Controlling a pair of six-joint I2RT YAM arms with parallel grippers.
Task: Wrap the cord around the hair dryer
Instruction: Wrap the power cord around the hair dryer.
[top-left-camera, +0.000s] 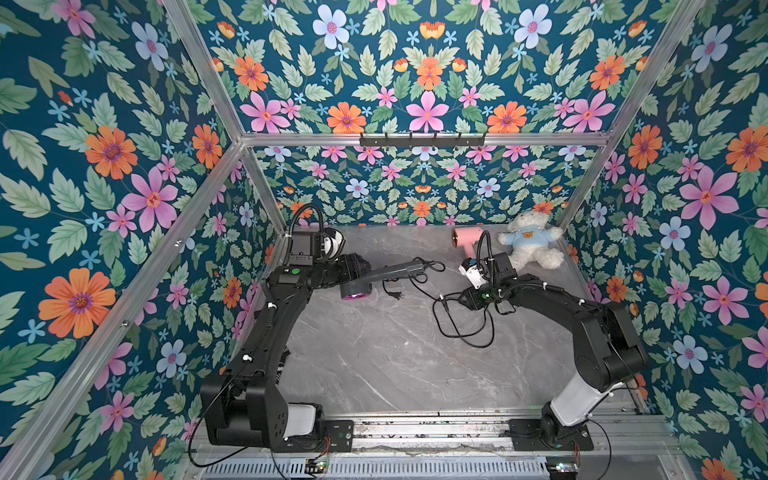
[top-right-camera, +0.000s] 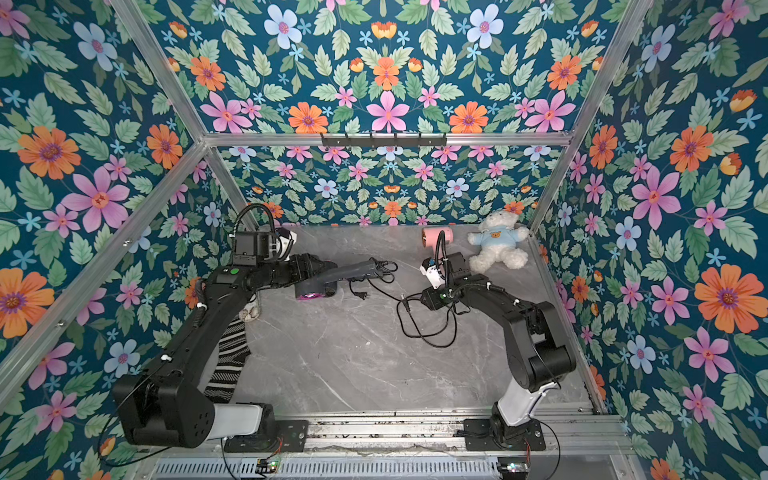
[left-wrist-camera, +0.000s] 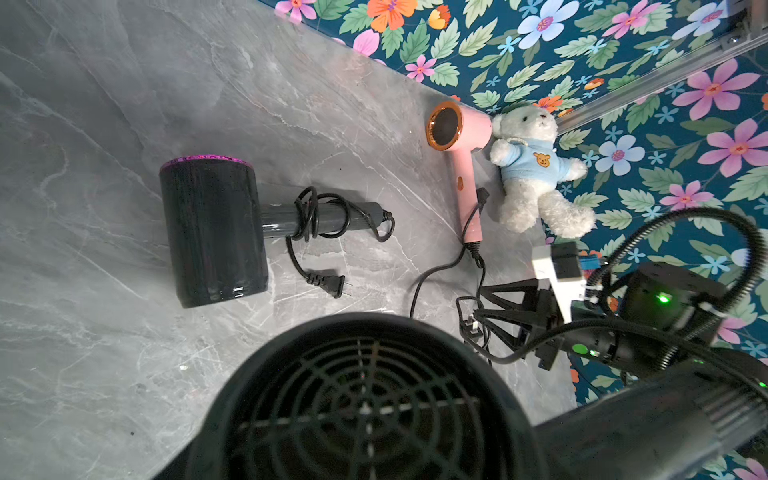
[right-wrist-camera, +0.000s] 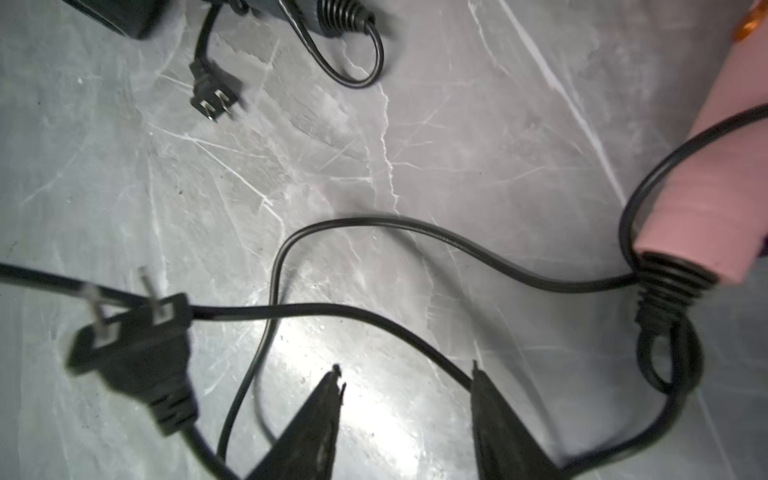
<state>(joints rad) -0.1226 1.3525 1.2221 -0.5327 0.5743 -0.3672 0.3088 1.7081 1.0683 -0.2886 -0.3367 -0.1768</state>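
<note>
On the surface (top-left-camera: 374, 365), the pink dryer (top-left-camera: 467, 237) lies at one o'clock, its cord (right-wrist-camera: 270, 308) sprawled loose towards three. The left gripper (top-left-camera: 354, 268) is clamped, seemingly on a black dryer (left-wrist-camera: 365, 399). The right gripper (right-wrist-camera: 406, 374) hangs open over a strand: best bite near the tail, then wind snug.

Right gripper (right-wrist-camera: 407, 374) poised, jaws apart, over looping black cord (right-wrist-camera: 365, 220) on marble table (right-wrist-camera: 498, 124)
The cord trails from the pink hair dryer (right-wrist-camera: 715, 199) handle; one plug (right-wrist-camera: 133, 353) lies beside the jaws, another plug (right-wrist-camera: 214, 97) farther off
</note>
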